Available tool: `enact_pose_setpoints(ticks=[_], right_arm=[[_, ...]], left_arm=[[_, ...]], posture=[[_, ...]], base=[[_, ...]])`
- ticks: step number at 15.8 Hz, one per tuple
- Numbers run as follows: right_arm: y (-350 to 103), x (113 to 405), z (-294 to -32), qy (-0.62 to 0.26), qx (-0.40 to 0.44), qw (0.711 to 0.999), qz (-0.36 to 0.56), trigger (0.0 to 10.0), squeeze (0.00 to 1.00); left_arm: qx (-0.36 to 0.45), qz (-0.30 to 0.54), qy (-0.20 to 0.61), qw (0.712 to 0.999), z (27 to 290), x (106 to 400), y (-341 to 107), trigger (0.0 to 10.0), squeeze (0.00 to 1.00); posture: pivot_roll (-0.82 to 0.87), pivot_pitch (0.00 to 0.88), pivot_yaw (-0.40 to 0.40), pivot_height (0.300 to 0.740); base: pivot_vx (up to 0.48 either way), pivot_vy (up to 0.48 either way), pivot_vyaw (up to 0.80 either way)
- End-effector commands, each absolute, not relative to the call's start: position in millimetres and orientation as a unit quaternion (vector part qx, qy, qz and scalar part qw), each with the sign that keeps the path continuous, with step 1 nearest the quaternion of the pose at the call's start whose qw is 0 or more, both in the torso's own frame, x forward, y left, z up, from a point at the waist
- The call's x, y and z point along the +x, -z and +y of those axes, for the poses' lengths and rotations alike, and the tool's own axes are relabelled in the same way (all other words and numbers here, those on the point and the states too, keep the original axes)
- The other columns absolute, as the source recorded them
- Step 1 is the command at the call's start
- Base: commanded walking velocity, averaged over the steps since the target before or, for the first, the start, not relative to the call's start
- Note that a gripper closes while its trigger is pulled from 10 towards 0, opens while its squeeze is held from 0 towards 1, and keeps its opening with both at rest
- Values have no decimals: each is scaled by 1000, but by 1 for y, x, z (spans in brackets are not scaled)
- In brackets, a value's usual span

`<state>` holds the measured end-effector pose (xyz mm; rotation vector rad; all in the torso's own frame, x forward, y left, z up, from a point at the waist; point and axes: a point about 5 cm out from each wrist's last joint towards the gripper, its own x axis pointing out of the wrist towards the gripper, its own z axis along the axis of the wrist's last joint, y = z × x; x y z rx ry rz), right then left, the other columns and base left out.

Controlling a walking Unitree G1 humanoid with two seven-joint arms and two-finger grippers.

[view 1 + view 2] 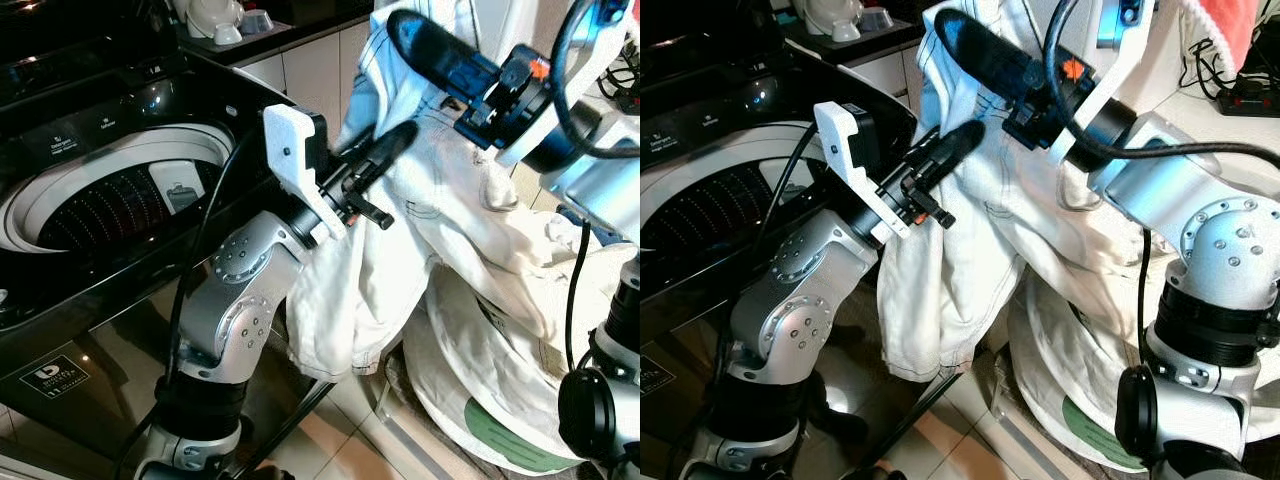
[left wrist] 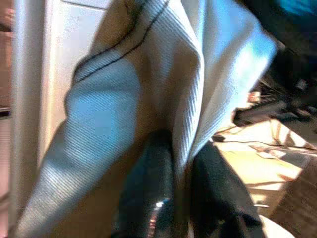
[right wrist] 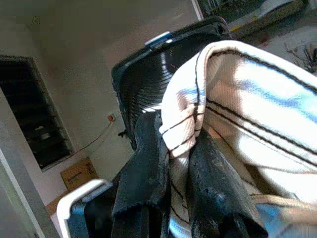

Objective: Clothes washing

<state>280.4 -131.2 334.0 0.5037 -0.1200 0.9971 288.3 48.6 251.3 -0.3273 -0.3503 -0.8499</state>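
One white garment (image 1: 440,220) hangs beside one open washing machine (image 1: 110,190), long axis downward; left gripper (image 1: 385,150) pinches its fabric; right gripper (image 3: 173,148) pinches a seamed fold higher up

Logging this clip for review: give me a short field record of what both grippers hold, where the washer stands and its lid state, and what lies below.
garment: white trousers with dark stitching, held up in the air, legs hanging
left gripper: shut on a fold of the trousers
right gripper: shut on a seamed edge, higher up
washing machine: top-loader on the robot's left, lid open, drum visible
below trousers: white laundry bag on the floor
stage: trousers not yet in the drum
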Motion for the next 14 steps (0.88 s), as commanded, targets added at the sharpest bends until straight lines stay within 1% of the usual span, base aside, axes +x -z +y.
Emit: enact_pose_setpoints(ticks=[1,2,3,4,5,6,7,8,9,10,11,12,13,14], right_arm=[[-346,272,-131,-481,224,842,-95,10000,0],[-348,270,-133,-490,234,834,-103,10000,1000],[-349,265,-136,-499,223,830,-111,10000,1000],[-349,265,-138,-488,206,841,-112,10000,1000],[-347,265,-143,-473,184,855,-111,10000,0],[-343,263,-148,-468,155,863,-111,10000,0],[-341,259,-149,-471,130,865,-113,10000,0],[-340,257,-149,-472,126,865,-115,10000,0],[-340,257,-149,-472,126,865,-116,10000,0],[-341,256,-148,-470,125,865,-119,10000,0],[-341,256,-148,-467,123,867,-121,10000,0],[-339,257,-148,-461,122,871,-121,10000,0],[-338,257,-148,-458,122,872,-121,10000,0],[-334,258,-145,-454,118,875,-118,10000,0]], left_arm=[[-150,-173,359,905,64,299,-252,0,0],[-144,-182,331,915,73,307,-257,0,0],[-125,-199,299,925,87,316,-265,0,0],[-108,-211,280,930,96,323,-272,0,0],[-69,-232,238,941,116,336,-287,0,0],[6,-265,170,949,146,352,-313,0,0],[69,-297,89,948,177,362,-343,0,0],[125,-330,6,936,201,363,-369,0,0],[162,-353,-39,921,212,361,-384,0,0],[238,-398,-128,877,232,352,-416,0,0],[280,-425,-176,843,241,346,-433,0,0],[313,-417,-200,829,244,349,-433,0,0],[331,-408,-207,825,245,353,-429,0,0],[354,-382,-210,828,247,363,-414,0,0]], posture=[[-109,0,101,740],[-109,0,103,740],[-106,0,101,740],[-106,0,100,740],[-105,0,100,740],[-103,0,99,740],[-102,0,100,740],[-103,0,102,740],[-103,0,103,740],[-104,0,109,740],[-103,0,111,740],[-101,0,111,740],[-102,0,112,740],[-102,0,112,740]], base=[[0,0,0],[0,0,0],[0,0,0],[0,0,0],[0,0,0],[0,0,0],[0,0,0],[0,0,0],[0,0,0],[0,0,0],[0,0,0],[0,0,0],[0,0,0],[0,0,0]])
